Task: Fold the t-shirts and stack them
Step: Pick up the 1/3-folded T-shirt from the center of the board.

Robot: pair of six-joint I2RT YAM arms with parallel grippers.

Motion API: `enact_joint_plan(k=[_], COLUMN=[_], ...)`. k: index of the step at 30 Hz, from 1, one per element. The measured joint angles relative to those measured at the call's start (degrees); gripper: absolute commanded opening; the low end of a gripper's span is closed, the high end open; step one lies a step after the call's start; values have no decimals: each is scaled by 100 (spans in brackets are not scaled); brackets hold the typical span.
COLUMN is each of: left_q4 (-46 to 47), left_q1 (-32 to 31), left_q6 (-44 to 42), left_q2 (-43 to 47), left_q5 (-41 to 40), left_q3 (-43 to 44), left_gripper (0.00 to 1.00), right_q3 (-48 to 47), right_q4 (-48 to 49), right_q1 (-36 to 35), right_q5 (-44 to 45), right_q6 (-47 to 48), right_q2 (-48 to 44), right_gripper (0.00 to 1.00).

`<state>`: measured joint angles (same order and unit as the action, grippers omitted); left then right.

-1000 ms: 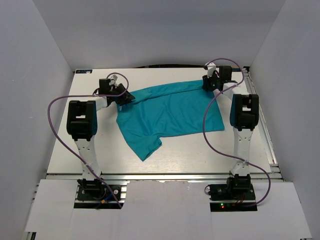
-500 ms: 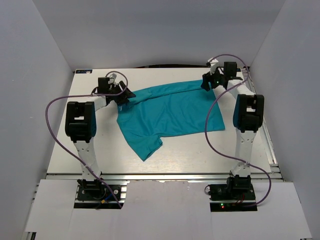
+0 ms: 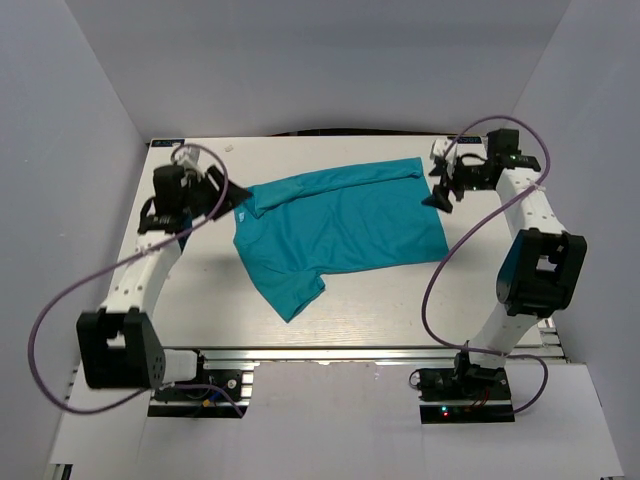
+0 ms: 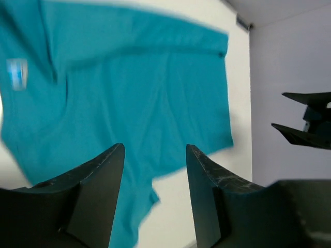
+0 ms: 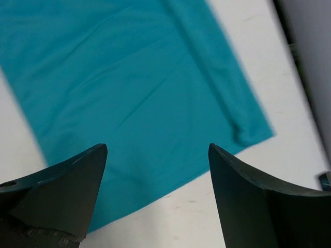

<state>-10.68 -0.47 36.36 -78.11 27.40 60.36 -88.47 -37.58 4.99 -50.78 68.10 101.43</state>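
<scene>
T-shirt [image 3: 340,225] — flat between both parted jaws

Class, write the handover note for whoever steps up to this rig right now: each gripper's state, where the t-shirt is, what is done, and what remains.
Left gripper: open, empty, off the cloth at the shirt's left end.
Right gripper: open, empty, above the shirt's right end.
T-shirt: lies loose on the table between the two arms, spread out and slightly askew.
Done: a strip along its far edge looks folded over.
Left: one sleeve sticks out toward the near side; the main folds are not yet made. Only one shirt is in view, so there is no stack.
</scene>
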Motion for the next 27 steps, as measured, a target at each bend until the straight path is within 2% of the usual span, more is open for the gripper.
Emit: enact_joint_plan(k=[3, 6, 12, 16, 22, 27], left_q4=[-476, -1080, -1843, -2096, -2194, -2015], left_q1=[-4, -4, -7, -162, -754, -758], left_q6=[249, 529, 1023, 1344, 1674, 1759], left_q2=[820, 1491, 2361, 2179, 1158, 756], left_q5=[4, -2, -50, -227, -614, -831], left_q3=[-909, -1569, -2253, -2490, -2538, -2588], left_gripper=[60, 58, 57, 59, 59, 58], right_q3=[378, 710, 1373, 1639, 1779, 1814], right_q4=[-1012, -1641, -1790, -1469, -938, -914], right_q1=[122, 232, 291, 280, 282, 282], right_q5=[-35, 9, 391, 693, 997, 1145], right_q6=[1021, 1611, 1939, 1803, 1493, 1886], right_q2=[-20, -37, -374, -520, -540, -535], right_gripper=[85, 85, 85, 86, 86, 83])
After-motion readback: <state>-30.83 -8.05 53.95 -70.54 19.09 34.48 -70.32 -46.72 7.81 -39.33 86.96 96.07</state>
